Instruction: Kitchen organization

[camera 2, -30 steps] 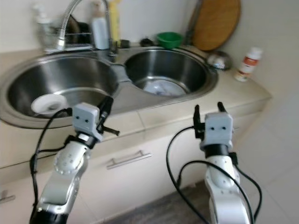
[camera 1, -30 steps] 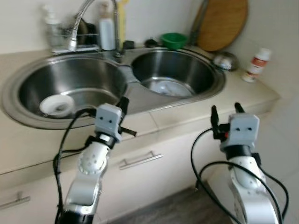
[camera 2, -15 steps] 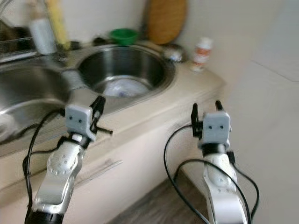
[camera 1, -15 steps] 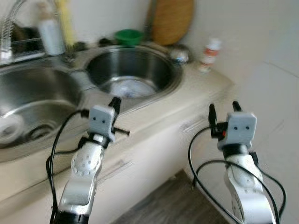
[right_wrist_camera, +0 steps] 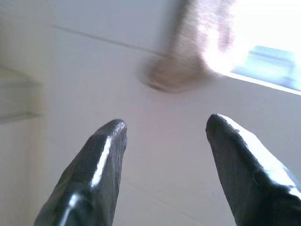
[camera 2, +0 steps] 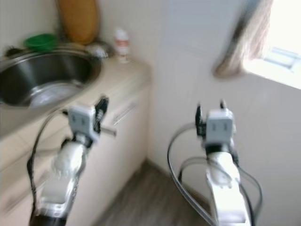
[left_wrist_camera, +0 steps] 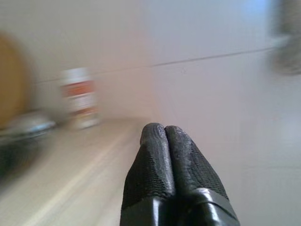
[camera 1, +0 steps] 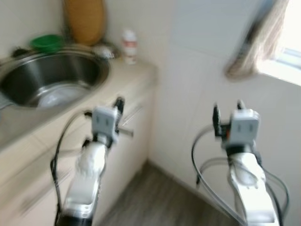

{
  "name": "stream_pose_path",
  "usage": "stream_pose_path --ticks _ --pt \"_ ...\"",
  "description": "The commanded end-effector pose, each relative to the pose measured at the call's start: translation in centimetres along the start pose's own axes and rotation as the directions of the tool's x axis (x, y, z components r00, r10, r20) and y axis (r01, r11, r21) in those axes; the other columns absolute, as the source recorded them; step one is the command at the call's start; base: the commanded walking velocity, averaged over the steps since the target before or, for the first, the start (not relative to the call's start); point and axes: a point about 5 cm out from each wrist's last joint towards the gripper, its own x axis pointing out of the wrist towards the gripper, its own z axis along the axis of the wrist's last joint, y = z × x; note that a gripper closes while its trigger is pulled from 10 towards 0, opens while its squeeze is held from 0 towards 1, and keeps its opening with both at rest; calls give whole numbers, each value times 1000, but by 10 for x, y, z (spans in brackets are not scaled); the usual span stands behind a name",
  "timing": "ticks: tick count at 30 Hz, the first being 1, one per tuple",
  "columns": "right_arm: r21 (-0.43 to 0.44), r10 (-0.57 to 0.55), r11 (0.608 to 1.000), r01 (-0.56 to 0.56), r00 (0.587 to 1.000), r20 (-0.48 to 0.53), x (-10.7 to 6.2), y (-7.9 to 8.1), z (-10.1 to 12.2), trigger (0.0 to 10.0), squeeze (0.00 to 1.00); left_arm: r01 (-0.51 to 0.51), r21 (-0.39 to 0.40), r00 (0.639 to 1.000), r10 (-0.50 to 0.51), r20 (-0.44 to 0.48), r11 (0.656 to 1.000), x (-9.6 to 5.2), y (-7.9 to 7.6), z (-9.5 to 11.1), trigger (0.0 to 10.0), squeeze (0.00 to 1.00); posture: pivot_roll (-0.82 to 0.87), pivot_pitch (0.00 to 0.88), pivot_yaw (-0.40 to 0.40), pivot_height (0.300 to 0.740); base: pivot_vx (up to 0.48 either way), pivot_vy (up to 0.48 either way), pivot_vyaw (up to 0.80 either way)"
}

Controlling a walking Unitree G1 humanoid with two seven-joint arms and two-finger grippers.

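Kitchen corner, pretty blurry since the robot looks to be mid-turn. From the left eye view, the steel sink (camera 1: pixel 51 80) sits in a beige counter (camera 1: pixel 127 77), with a green bowl (camera 1: pixel 45 42) and a wooden board (camera 1: pixel 84 21) behind the sink and a small white bottle (camera 1: pixel 129 45) just past it, near where the counter meets the white wall (camera 1: pixel 197 70). Both arms are raised in front, well clear of the sink; the right gripper (camera 1: pixel 228 106) is out over the floor (camera 1: pixel 155 197), holding nothing.

Right eye view, same scene: a curtain (camera 2: pixel 240 42) hangs by a bright window (camera 2: pixel 282 56), far from the sink.

Left wrist view: the left gripper (left_wrist_camera: pixel 164 134) has its fingers pressed together, empty, aimed at the wall to the right of the bottle, not touching anything.

Right wrist view: fingers (right_wrist_camera: pixel 106 141) spread wide, pointing at bare wall below the curtain.

My guess is it's just relocating, nothing picked yet. Best bet: finish turning slowly, let the view settle, then choose a target. The counter's end is near the left arm, so keep that elbow tucked; open floor is on the side away from the sink.
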Motion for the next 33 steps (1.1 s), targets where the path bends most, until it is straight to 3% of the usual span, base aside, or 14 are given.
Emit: stream_pose_path --ticks 1,7,19,22,33 --pt "2 -7 1000 7 1000 14 1 1 3 10000 0 -3 25 1000 3 2 1000 -1 4 1 10000 0 116 0 -48 740 0 0 -800" --pt "0 -15 1000 15 1000 8 1 0 2 10000 0 1 30 1000 -1 -2 1000 -1 4 1 10000 0 115 0 -46 740 0 -100 -800" --pt "-22 -18 1000 18 1000 -4 2 0 -2 10000 0 -5 27 1000 6 -14 1000 -1 5 -1 10000 0 119 0 -48 740 0 -432 -800" --pt "-66 -9 998 7 1000 -28 3 2 -5 10000 0 -3 25 1000 4 -15 1000 -1 4 -1 10000 0 118 0 -47 740 0 -454 0" --pt "-82 1 997 -7 997 -72 2 3 -12 10000 0 -6 25 1000 6 -20 1000 -1 4 -2 10000 0 121 0 -48 740 0 -480 0"
